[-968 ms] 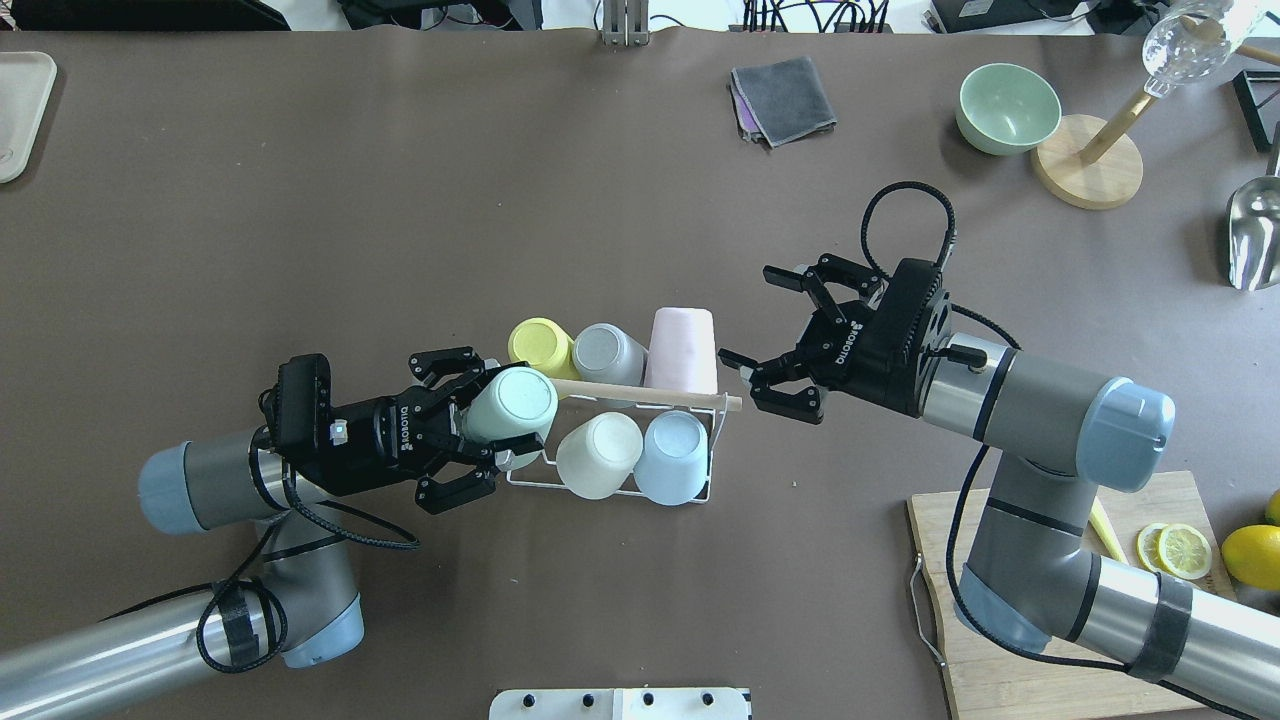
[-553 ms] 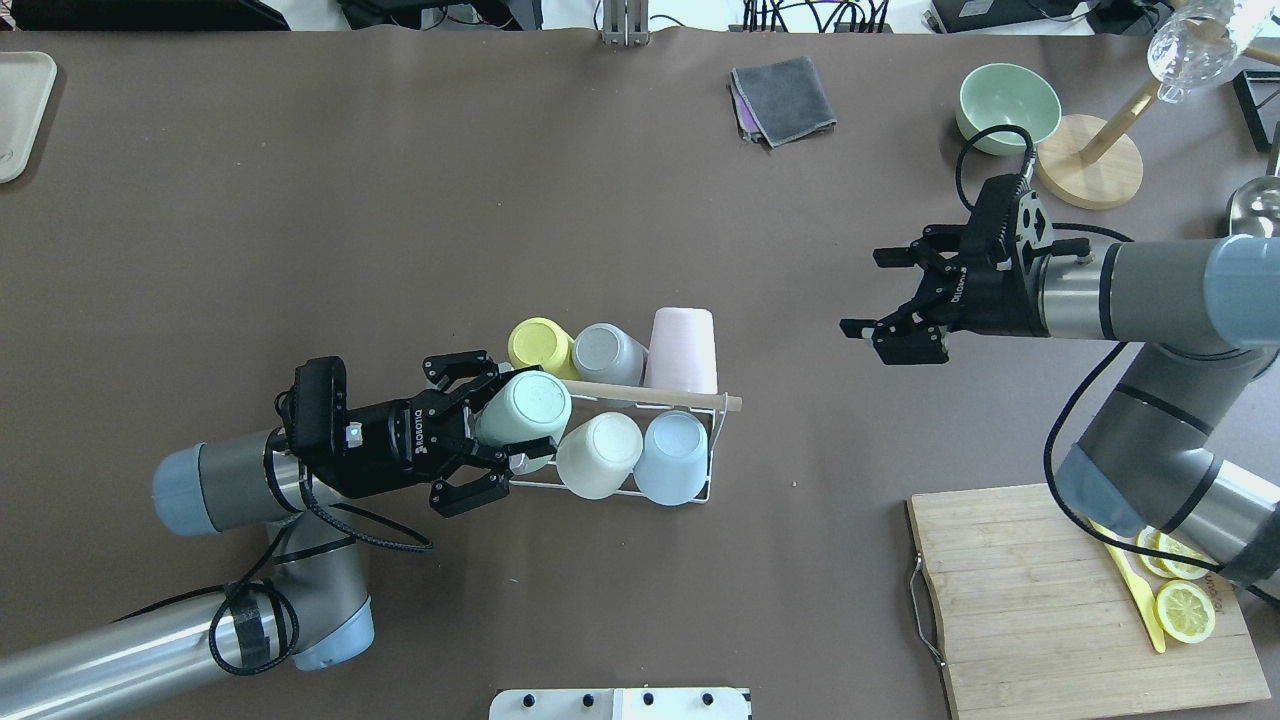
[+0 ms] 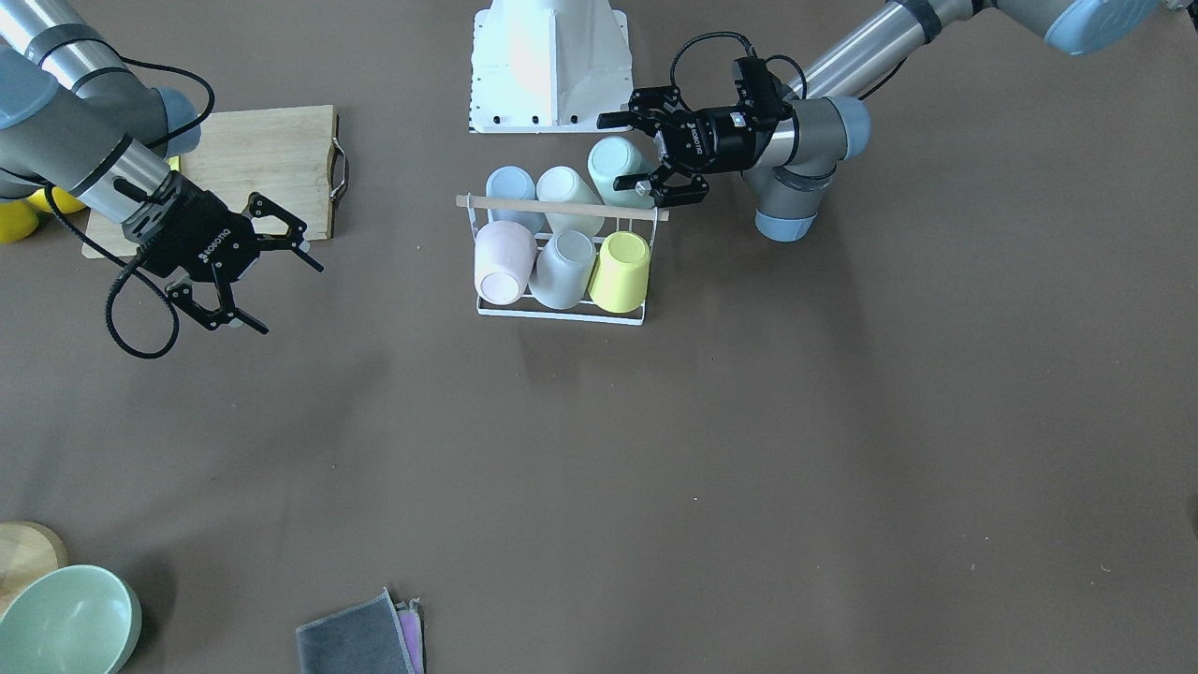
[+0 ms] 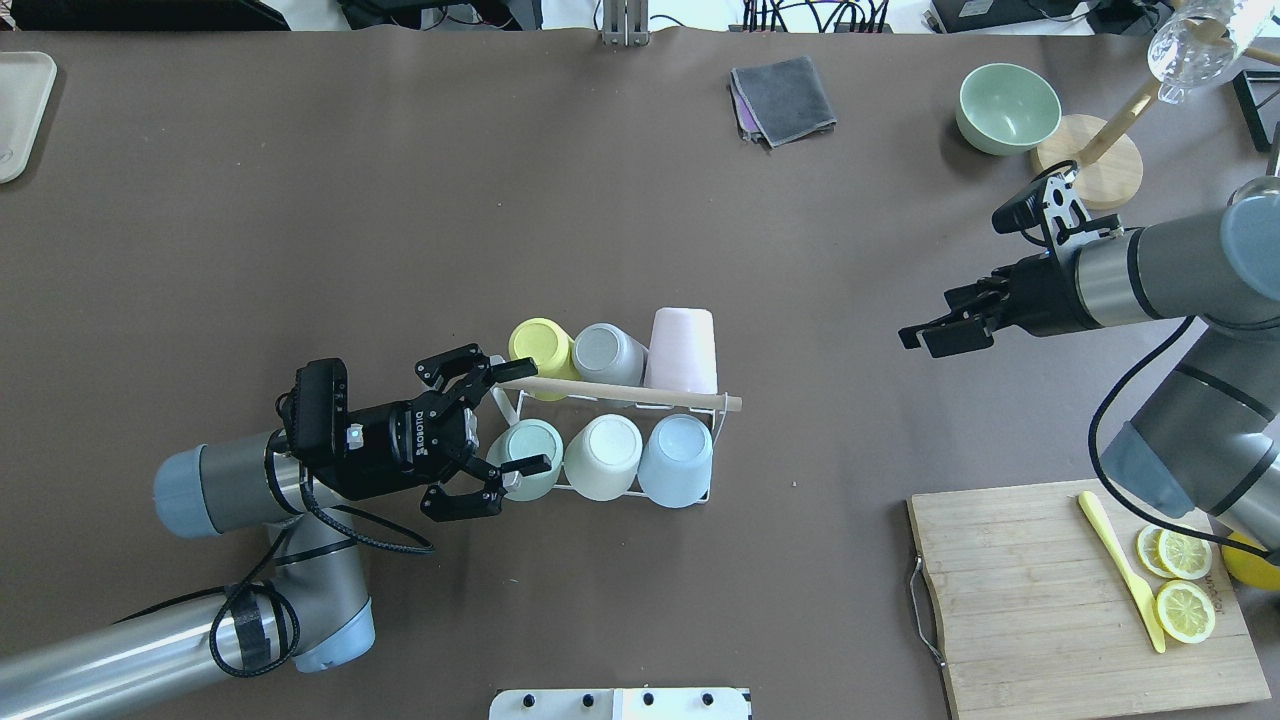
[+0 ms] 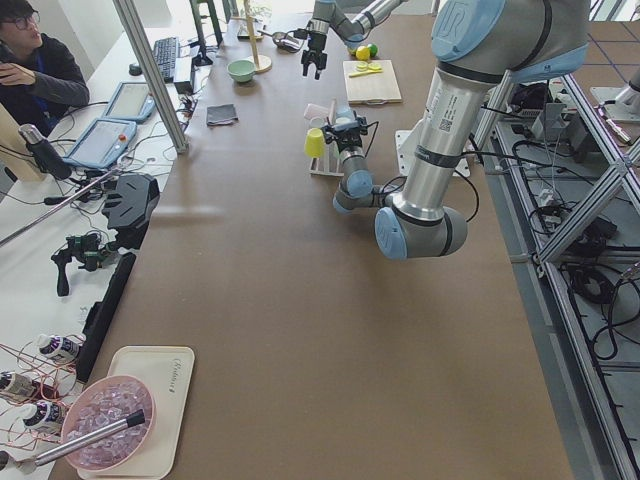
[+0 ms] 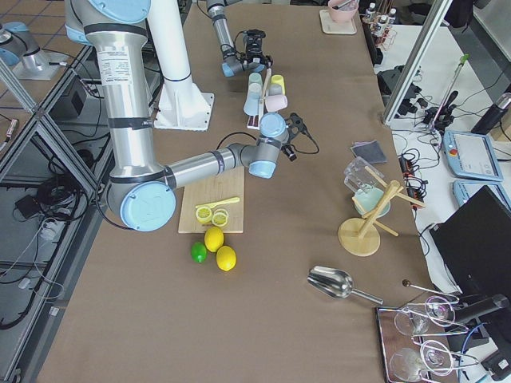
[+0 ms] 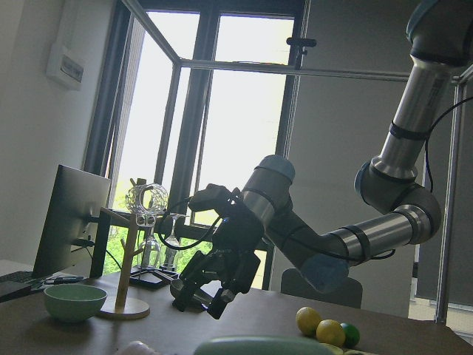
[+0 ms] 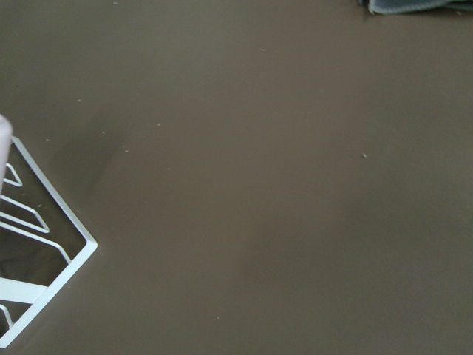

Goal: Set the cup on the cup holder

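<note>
While the left arm reaches in low over the table, the left gripper (image 4: 498, 425) holds its jaws spread wide on either side of the mint cup (image 4: 530, 472). It is not pinching the cup, and I cannot tell whether a fingertip touches it. The mint cup sits bottom up on the cup holder (image 4: 620, 391), in the left slot of the row nearer the robot. Next to it in that row come a cream cup (image 4: 603, 455) and a blue cup (image 4: 675, 458). The far row holds a yellow cup (image 4: 540, 345), a grey cup (image 4: 605, 352) and a pink cup (image 4: 682, 350). Further right, well apart from the holder, the right gripper (image 3: 289, 300) hangs over bare table, jaws spread, holding nothing. Beyond it lie a grey cloth (image 4: 783, 97) and a green bowl (image 4: 1008, 105). A cutting board (image 4: 1030, 600) with lemon slices (image 4: 1185, 612) lies nearer the robot.
</note>
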Robot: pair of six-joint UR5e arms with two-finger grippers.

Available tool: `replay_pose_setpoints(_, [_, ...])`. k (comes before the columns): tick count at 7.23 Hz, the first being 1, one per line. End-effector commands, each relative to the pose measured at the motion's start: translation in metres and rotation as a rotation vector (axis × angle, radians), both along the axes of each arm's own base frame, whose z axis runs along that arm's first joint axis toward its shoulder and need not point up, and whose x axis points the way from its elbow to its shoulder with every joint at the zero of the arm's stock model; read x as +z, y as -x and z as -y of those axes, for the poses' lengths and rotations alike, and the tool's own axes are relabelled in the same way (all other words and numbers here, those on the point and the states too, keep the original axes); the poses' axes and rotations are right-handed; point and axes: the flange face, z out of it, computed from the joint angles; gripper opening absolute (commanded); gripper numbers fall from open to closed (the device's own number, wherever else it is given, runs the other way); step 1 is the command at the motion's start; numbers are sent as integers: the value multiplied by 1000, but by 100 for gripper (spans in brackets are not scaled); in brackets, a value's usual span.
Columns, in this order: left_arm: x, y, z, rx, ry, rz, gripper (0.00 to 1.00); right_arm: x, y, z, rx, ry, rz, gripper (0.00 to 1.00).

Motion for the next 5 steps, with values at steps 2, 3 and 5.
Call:
replay_pose_setpoints(2, [-9,15,2,-5,-8,-29,98,9,-27,22,20,359,-161,100])
replay_pose_setpoints(3, [-10,33,11,-30,1,-11,98,7,-38,25,42,482,-241,100])
replay_pose_setpoints(5, [-6,85,-1,-46,64,133,98,16,-61,29,114,642,-295,100])
